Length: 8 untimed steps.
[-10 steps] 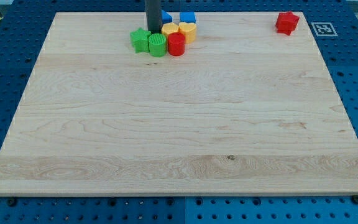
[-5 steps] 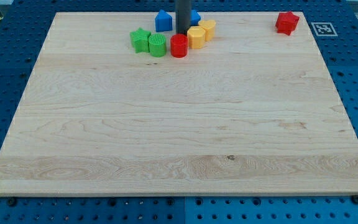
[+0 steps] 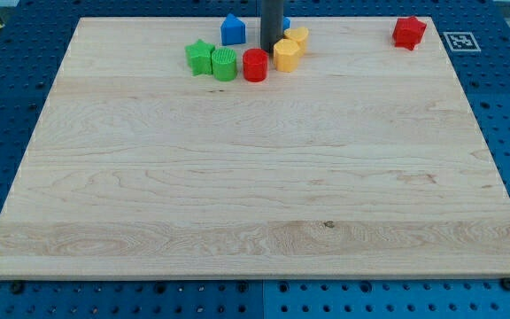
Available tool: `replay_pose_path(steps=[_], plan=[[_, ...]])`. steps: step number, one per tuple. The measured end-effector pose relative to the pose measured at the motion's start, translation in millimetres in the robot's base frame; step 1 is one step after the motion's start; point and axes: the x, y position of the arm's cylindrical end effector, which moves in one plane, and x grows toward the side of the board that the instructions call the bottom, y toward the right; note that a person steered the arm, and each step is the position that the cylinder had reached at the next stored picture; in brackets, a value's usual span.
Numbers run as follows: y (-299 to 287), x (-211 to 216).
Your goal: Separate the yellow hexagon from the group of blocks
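Cluster sits near the view's top edge of the wooden board. Places below given relative to the red cylinder.

Left to right:
- Green star, well to the view's left of the red cylinder; green cylinder touching the star, just beside the red cylinder with a narrow gap. Pair looks undisturbed, out of the push line.
- Blue house-shaped block, up and to the view's left, standing apart.
- Rod upright, coming straight down from the view's top; my tip just above and to the view's right of the red cylinder, against the left flank of the yellow hexagon. Placement judged deliberate: wedged between the two to drive the hexagon rightward.
- Yellow hexagon close to the red cylinder's right, apparently no longer touching it, but touching a second yellow block behind; shape of that one unclear. Separation judged incomplete.
- Sliver of blue behind the rod; cannot identify.
- Red star, far right, alone.

No gripper or hand on this rig: nothing to spread, press or pinch.
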Motion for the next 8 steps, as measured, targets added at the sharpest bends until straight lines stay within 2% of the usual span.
replay_pose_path(steps=[6, 8], plan=[[16, 20], [27, 48]])
